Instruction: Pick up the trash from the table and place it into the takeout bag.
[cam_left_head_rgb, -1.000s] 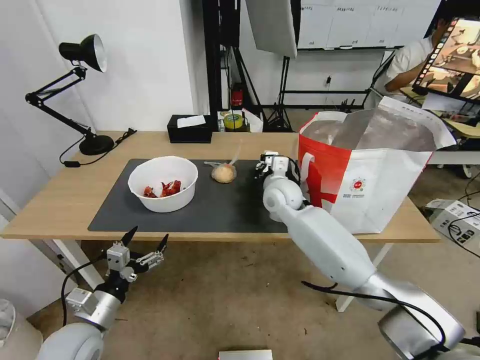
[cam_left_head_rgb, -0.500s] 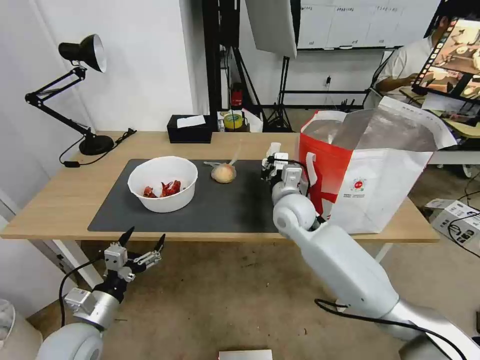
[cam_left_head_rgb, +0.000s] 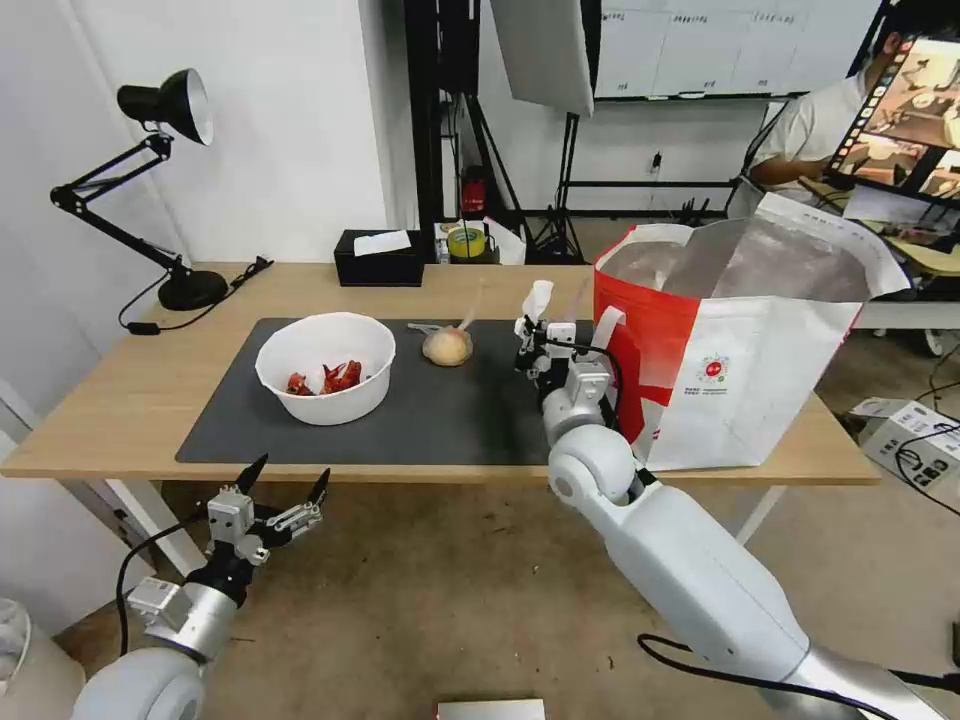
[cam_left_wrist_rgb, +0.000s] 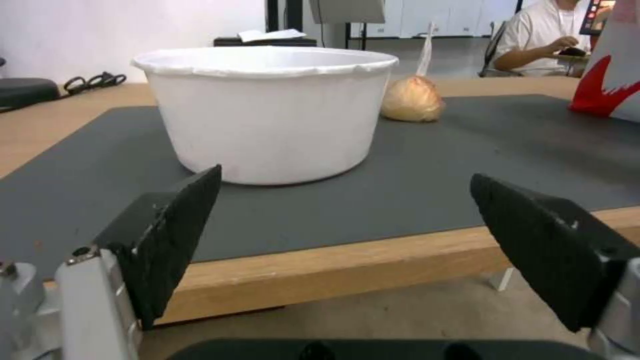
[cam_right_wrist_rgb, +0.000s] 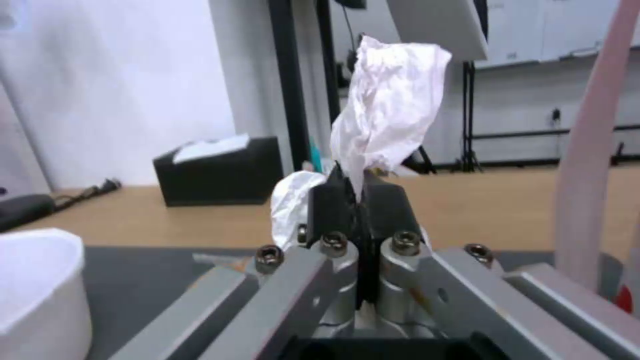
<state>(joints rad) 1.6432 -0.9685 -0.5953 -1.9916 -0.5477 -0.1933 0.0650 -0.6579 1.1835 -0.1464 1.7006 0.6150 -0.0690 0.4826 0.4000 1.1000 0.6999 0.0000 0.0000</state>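
Right gripper: the right gripper (cam_left_head_rgb: 533, 322), at centre of the head view, is pinching the tissue (cam_left_head_rgb: 538, 298) between jaws closed tight; in the right wrist view the tissue (cam_right_wrist_rgb: 390, 102) is standing up above the right gripper (cam_right_wrist_rgb: 360, 192) with a second wad bulging beside the fingers.
Left gripper: the left gripper (cam_left_head_rgb: 285, 483) is waiting at lower left of the head view, below the table edge, jaws spread wide and holding nothing; the left wrist view is showing it (cam_left_wrist_rgb: 347, 215) facing the bowl (cam_left_wrist_rgb: 267, 110).
Bag: the bag (cam_left_head_rgb: 740, 350) is standing open at right of centre, its near wall just beside the right gripper.
Other trash: the bowl (cam_left_head_rgb: 325, 365) and the bun (cam_left_head_rgb: 447, 346) are sitting on the mat (cam_left_head_rgb: 440, 410) on the table (cam_left_head_rgb: 130, 400).
Risk, grip: only a thin fold appears to be caught, so the tissue may be slipping out on the way up.
Risk, bag: the gripper is sitting close to the white handle (cam_left_head_rgb: 608, 325); snagging it or nudging the wall could tip or shift the bag.
Risk, drop: releasing short of the rim would be leaving the tissue outside.
Writing: a small round red logo (cam_left_head_rgb: 713, 368) with a line of print under it, too small to read; no other legible text.
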